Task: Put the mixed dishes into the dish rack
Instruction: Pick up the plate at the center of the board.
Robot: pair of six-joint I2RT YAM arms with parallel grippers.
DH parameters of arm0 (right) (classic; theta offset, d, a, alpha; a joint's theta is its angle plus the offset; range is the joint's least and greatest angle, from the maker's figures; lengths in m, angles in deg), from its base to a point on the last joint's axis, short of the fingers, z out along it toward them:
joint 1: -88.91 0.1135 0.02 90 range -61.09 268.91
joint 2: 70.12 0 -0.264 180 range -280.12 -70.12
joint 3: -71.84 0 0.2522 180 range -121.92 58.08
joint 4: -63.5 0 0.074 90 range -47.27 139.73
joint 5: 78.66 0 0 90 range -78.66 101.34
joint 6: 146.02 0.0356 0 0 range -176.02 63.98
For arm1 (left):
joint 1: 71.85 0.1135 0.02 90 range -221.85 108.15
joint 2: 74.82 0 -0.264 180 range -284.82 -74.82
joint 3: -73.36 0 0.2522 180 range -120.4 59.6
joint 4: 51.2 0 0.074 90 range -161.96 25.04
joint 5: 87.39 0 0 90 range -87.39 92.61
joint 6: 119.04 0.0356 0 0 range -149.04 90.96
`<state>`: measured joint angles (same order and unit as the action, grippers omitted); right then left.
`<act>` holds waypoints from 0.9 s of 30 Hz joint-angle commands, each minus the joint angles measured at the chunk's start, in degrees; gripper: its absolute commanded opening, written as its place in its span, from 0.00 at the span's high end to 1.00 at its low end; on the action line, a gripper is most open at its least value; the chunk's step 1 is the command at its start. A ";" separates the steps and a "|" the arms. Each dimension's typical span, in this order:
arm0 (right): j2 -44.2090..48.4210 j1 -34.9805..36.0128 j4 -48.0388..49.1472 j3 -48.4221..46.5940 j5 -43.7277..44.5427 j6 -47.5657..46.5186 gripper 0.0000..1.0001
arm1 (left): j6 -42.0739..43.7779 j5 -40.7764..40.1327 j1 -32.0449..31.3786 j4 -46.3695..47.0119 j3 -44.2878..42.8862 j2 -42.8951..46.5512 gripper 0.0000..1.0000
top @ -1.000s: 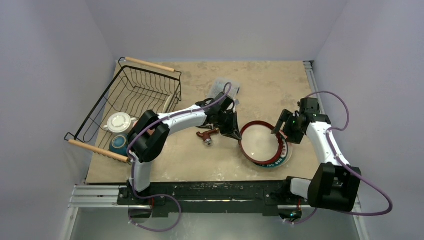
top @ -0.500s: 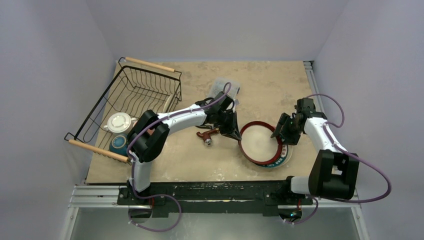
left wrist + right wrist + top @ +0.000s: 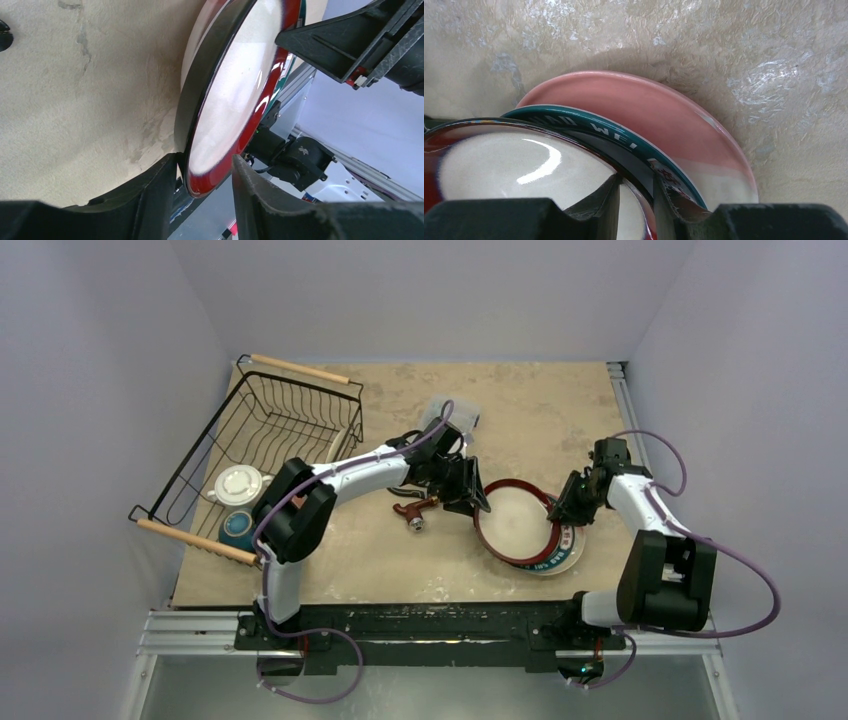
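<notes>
The red-rimmed plate (image 3: pixel 515 525), cream inside with a dark underside, lies toward the right of the bench (image 3: pixel 520 410). It rests on top of a teal-patterned plate (image 3: pixel 568 548), which peeks out from under its near right edge. The right wrist view shows a pink plate (image 3: pixel 634 105) at the bottom of the same stack.

The right jaws are closed down narrow on the right rim of the red-rimmed plate. One of the fingers (image 3: pixel 609 200) lies on its cream face, and the other is tucked under the rim, between it and the teal-patterned plate.

On the opposite rim, the left jaws stand partly open and straddle the edge. One finger (image 3: pixel 150 200) sits against the dark underside, and the other stands just off the red lip, so they are not clamped on it. From that wrist view the plate is seen nearly edge-on.

Just left of the red-rimmed plate, beside the left jaws, a small brown object (image 3: pixel 413 512) lies on the bench. What it is cannot be told. Beyond the plate, a clear plastic box (image 3: pixel 452 415) is partly hidden by the left arm (image 3: pixel 350 472).

Well apart to the plate's left, the dish rack (image 3: pixel 285 415) sits at an angle. At its near end it holds a white dish (image 3: pixel 238 485) and a teal bowl (image 3: pixel 238 528).
</notes>
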<state>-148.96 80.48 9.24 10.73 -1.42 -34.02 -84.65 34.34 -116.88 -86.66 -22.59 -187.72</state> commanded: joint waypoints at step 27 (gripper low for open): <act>1.31 0.87 2.80 2.88 -6.51 2.61 0.77 | 10.87 -0.62 -1.83 -1.65 -6.01 0.83 0.98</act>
<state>-148.70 80.18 13.75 12.87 -7.21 -33.51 -74.99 28.44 -117.32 -93.59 -26.44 -188.82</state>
